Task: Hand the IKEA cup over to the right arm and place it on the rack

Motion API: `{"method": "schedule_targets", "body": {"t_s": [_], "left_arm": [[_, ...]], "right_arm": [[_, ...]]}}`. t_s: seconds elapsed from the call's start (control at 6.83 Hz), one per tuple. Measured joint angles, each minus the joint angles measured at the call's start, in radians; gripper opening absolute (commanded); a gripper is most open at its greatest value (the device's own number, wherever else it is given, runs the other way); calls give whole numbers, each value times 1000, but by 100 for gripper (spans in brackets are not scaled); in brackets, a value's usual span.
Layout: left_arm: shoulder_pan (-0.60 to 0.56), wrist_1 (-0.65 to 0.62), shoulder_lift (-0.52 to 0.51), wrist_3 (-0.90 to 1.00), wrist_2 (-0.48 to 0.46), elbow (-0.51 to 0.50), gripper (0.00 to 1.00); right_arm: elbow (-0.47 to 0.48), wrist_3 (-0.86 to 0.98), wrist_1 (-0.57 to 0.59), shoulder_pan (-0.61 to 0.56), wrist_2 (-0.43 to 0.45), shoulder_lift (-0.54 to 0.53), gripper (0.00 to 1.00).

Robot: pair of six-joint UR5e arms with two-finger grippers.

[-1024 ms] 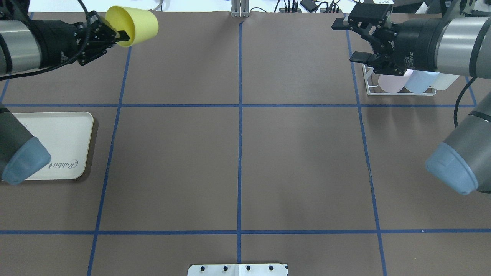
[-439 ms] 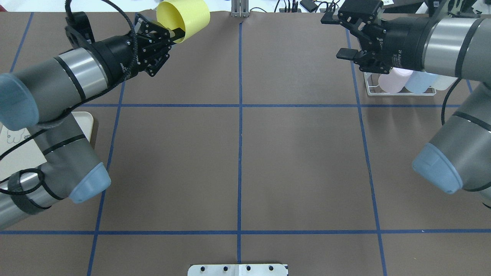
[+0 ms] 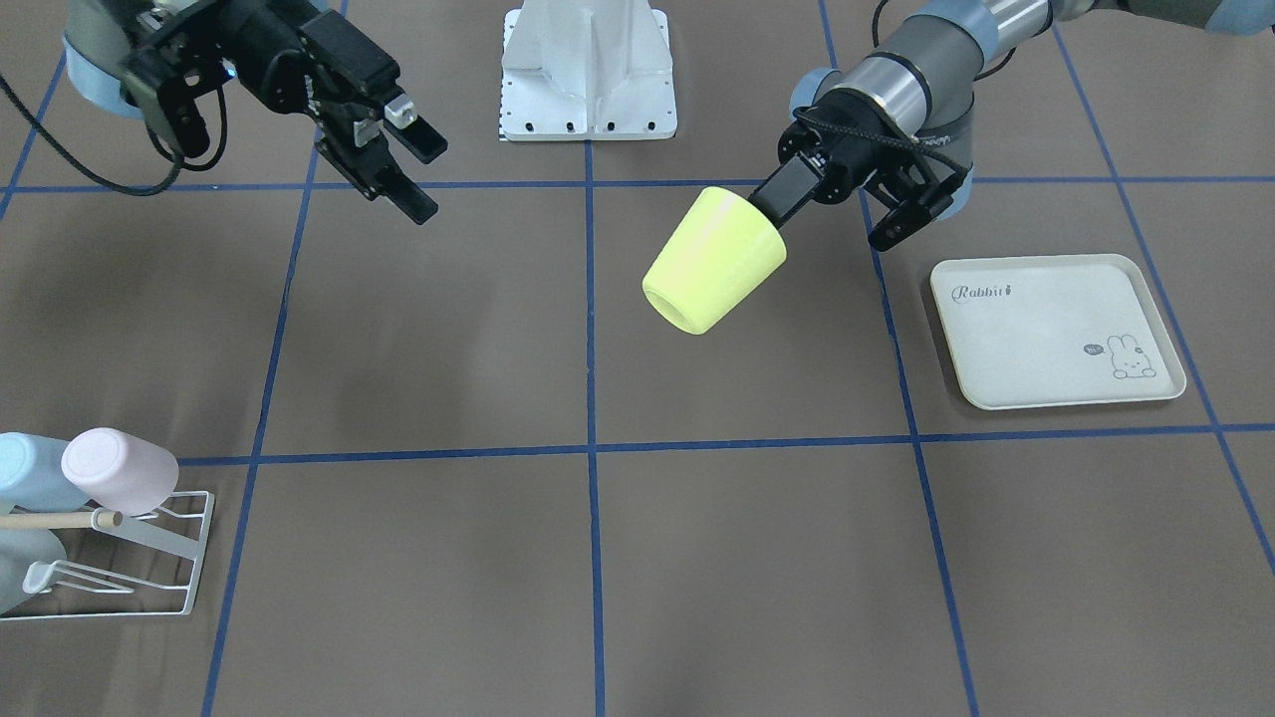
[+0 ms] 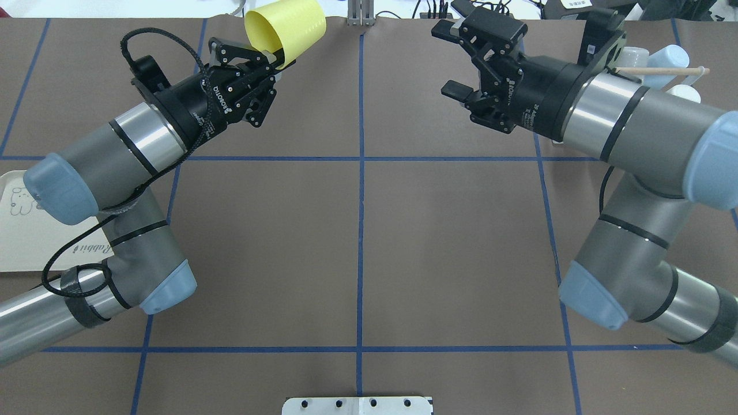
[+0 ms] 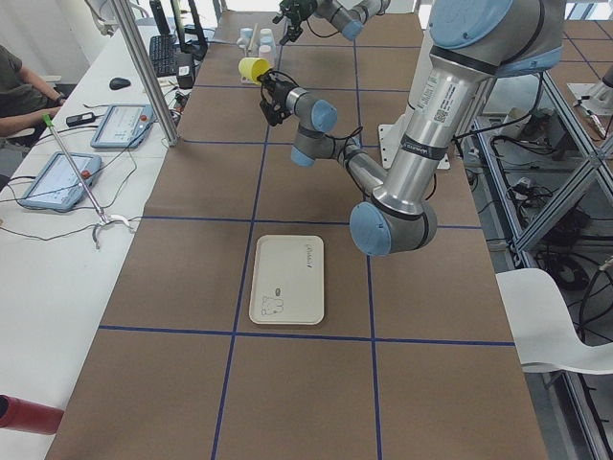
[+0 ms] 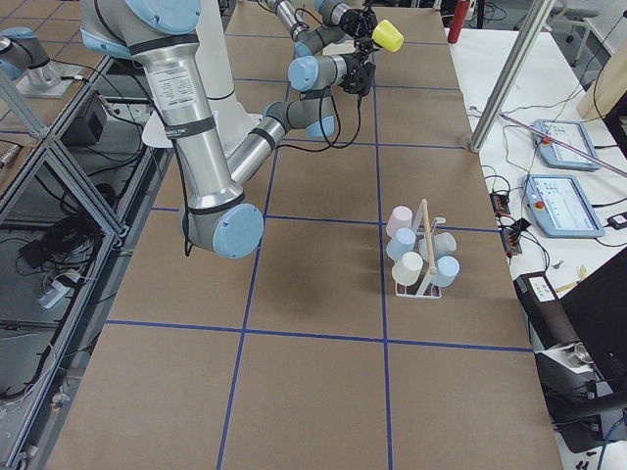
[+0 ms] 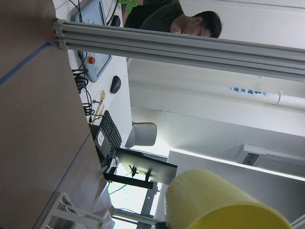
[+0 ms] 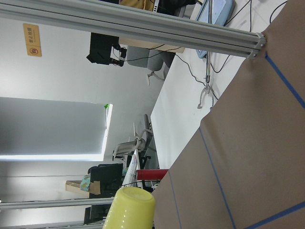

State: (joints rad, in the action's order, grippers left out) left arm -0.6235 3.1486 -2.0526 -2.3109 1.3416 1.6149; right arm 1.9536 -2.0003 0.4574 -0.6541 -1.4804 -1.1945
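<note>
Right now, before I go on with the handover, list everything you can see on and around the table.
yellow cup: one, yellow, held in the air near the table's middle.
rack: one, white wire with a wooden rod, far corner on the robot's right.
cups on rack: about five, pastel pink, blue and white.
tray: one, cream, rabbit print, on the robot's left.
tablets: two, side bench.
person: one, at that bench.
left pincer: black, shut on the yellow cup's rim.
right pincer: black, open, empty.

rack (image 3: 70, 519) cut by frame edge, tray (image 4: 29, 245) partly hidden
</note>
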Motion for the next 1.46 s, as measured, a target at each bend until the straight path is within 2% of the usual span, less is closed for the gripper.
{"method": "schedule_targets", "body": {"t_s": [0.29,1.46], "left_arm": [[34,25,-36,-25,-5,-8,0],[142,59,-93,-15,-9,-16,0]], "right_arm": [[-17,-9,-21,59,82,36,100],[-54,-11,-53,71,94,45,100]]}}
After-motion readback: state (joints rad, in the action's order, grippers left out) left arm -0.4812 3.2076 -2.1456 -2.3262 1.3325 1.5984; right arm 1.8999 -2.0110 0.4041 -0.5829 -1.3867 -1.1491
